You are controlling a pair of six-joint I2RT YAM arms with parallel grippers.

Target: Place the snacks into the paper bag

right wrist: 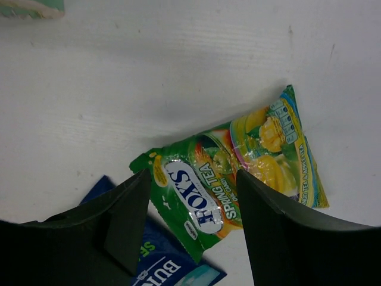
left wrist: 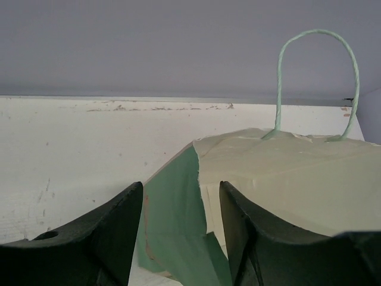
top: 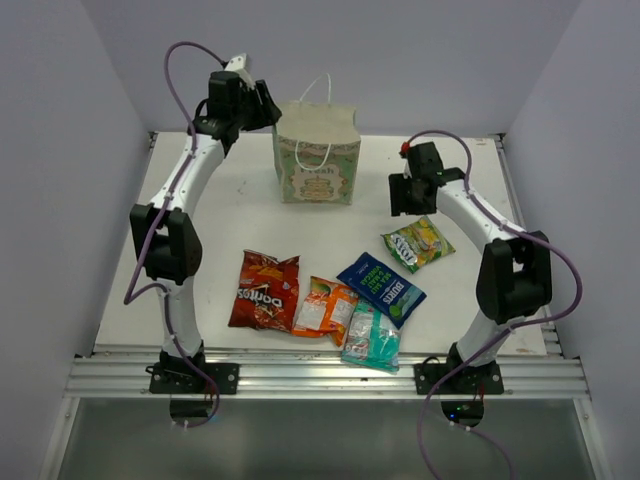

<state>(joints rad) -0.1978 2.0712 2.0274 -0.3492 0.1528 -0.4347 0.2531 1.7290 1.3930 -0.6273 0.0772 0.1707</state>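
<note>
Right gripper [top: 410, 196] [right wrist: 193, 179]: jaws apart and empty, pointing down over the green-yellow packet [top: 418, 243] [right wrist: 232, 179]. It hangs above the packet, not on it.
Left gripper [top: 268, 106] [left wrist: 180, 192]: jaws apart, with the upper left corner of the paper bag [top: 318, 160] [left wrist: 286, 173] between them. I cannot tell whether either finger touches the paper.
Green-yellow packet: flat on the table [top: 220, 220] at the right, lying at a slant and apart from the other packets. The dark blue packet [top: 381, 288] [right wrist: 161, 262] is just to its near-left.
Paper bag: upright at the far middle of the table, patterned front facing the near side. One string handle [left wrist: 318, 33] stands up.
Other snacks: the red Doritos bag [top: 265, 290], orange-white packet [top: 326, 306], dark blue packet and teal-white packet [top: 371, 338] lie in a near row. All five snacks are outside the bag.
Step in hand, as I judge it: the right arm picks up the green-yellow packet while the left steadies the bag's mouth.
Doing it well: lower straight over the packet's middle, with the fingers across its narrow width. Close only once both tips are down beside the film, so the crinkly packet bunches up instead of sliding.
Left side: pinch only the corner fold and pull gently outward, so the mouth opens without tipping the bag.
Risk: the dark blue packet's corner is near the left finger and could be caught.
</note>
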